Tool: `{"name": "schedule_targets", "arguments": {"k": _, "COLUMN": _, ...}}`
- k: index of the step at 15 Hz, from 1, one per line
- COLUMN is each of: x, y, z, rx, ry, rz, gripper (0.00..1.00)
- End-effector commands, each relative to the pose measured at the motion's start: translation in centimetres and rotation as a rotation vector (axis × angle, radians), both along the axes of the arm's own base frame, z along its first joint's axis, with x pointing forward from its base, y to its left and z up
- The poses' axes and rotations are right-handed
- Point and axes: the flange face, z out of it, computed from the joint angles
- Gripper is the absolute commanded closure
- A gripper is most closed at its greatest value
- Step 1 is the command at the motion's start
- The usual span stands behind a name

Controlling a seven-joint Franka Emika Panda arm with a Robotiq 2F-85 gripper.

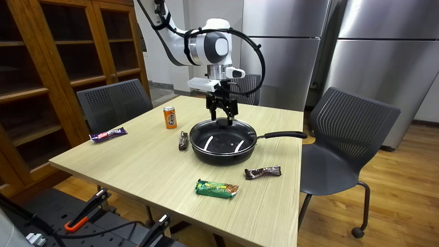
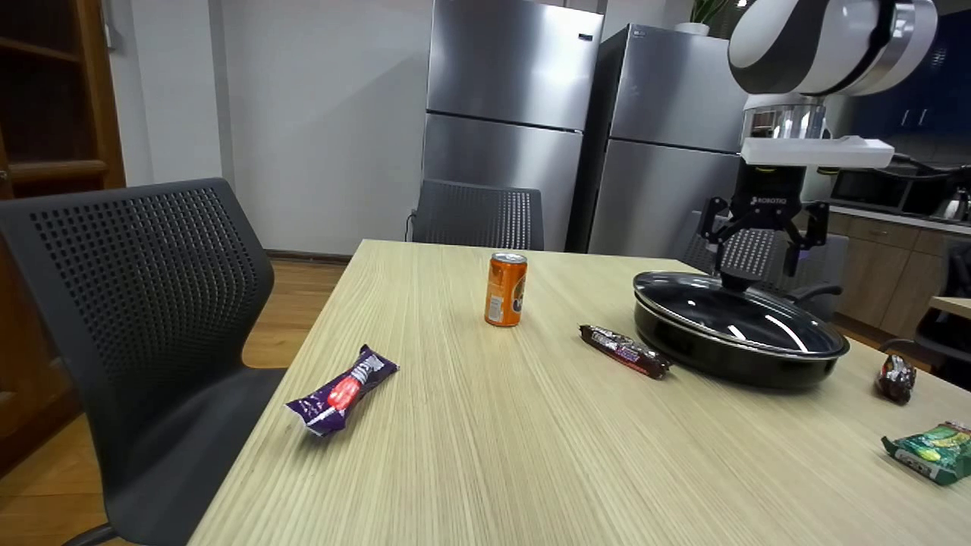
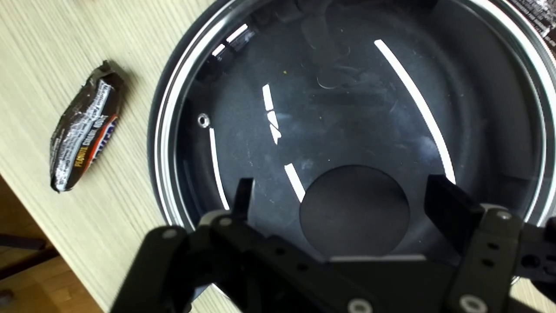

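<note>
The flat, round black knob [image 3: 355, 211] stands near the middle of the clear glass lid with a shiny metal rim [image 1: 223, 140], and the lid rests on the round black frying pan [image 1: 223, 159]. The black two-fingered gripper [image 2: 755, 265] hangs right over the knob. In the wrist view the knob shows between the two fingers, with a strip of glass visible on either side, the narrower strip toward the right of that view. The fingers are spread wide and hold nothing. Whether their tips reach below the knob's top is hard to tell.

Being round, the knob has no long axis to match, so centring and depth seem to matter more than the turn of the wrist. The one long line nearby is the pan's slim black handle [image 1: 286, 134], running off to the right in an exterior view, apart from the fingers.

Farther out, a dark brown wrapped bar [image 1: 183, 141] lies just beside the pan in both exterior views. The orange aluminium can [image 1: 170, 117] stands upright beyond it, and a purple wrapped bar [image 1: 108, 134] lies well apart from the gripper, near the edge of the pale wood-grained table [image 1: 144, 164].
</note>
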Motion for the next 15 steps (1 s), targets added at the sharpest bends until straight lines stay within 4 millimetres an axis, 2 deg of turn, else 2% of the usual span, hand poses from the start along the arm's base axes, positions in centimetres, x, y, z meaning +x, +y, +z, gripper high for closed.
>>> {"name": "schedule_targets", "arguments": {"k": 1, "x": 1.09, "y": 0.23, "z": 0.07, "rx": -0.022, "ry": 0.027, "rz": -0.016, "gripper": 0.0}}
{"name": "schedule_targets", "arguments": {"k": 5, "x": 1.47, "y": 0.25, "z": -0.12, "rx": -0.022, "ry": 0.032, "rz": -0.016, "gripper": 0.0}}
{"name": "schedule_targets", "arguments": {"k": 6, "x": 1.51, "y": 0.24, "z": -0.13, "rx": -0.02, "ry": 0.033, "rz": -0.015, "gripper": 0.25}}
{"name": "schedule_targets", "arguments": {"k": 7, "x": 1.54, "y": 0.24, "z": -0.12, "rx": -0.02, "ry": 0.033, "rz": -0.015, "gripper": 0.28}}
{"name": "schedule_targets", "arguments": {"k": 11, "x": 1.63, "y": 0.26, "z": 0.02, "rx": -0.021, "ry": 0.033, "rz": -0.012, "gripper": 0.58}}
{"name": "schedule_targets", "arguments": {"k": 12, "x": 1.52, "y": 0.23, "z": -0.03, "rx": -0.02, "ry": 0.036, "rz": -0.012, "gripper": 0.61}}
{"name": "schedule_targets", "arguments": {"k": 15, "x": 1.28, "y": 0.27, "z": 0.51, "rx": -0.017, "ry": 0.027, "rz": -0.011, "gripper": 0.61}}
